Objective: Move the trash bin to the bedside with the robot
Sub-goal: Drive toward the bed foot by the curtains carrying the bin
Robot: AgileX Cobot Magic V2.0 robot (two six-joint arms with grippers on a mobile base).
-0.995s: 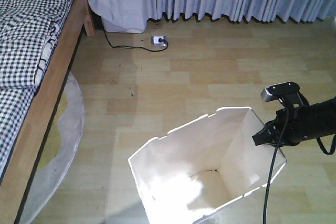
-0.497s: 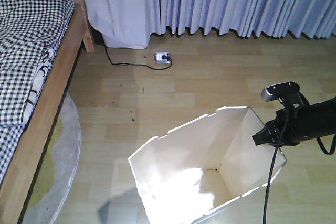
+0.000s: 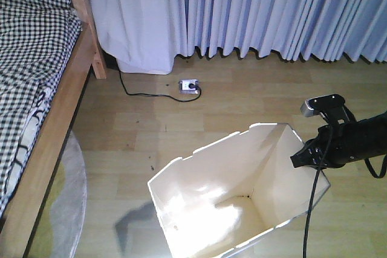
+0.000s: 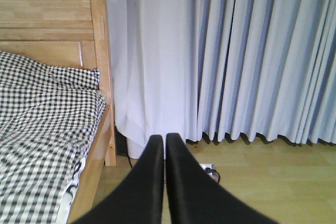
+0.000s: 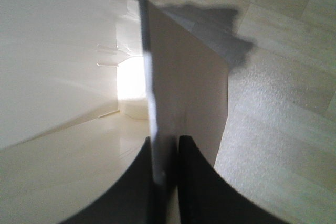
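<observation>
My right hand (image 5: 166, 156) pinches the wall of the trash bin (image 3: 199, 176), which keeps its place at lower centre while the bedside (image 3: 55, 119) and the power strip (image 3: 189, 86) slide lower in the frame, so we roll forward; my left hand (image 4: 164, 148) is pressed together

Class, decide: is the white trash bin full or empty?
Empty: inside the trash bin, the front view shows only bare cream walls and floor.

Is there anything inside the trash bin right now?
No loose items show inside the trash bin: only bare cream walls and floor, with glare. The right gripper pinches its right wall. The nearest inner corner falls below the front view's edge, unseen.
</observation>
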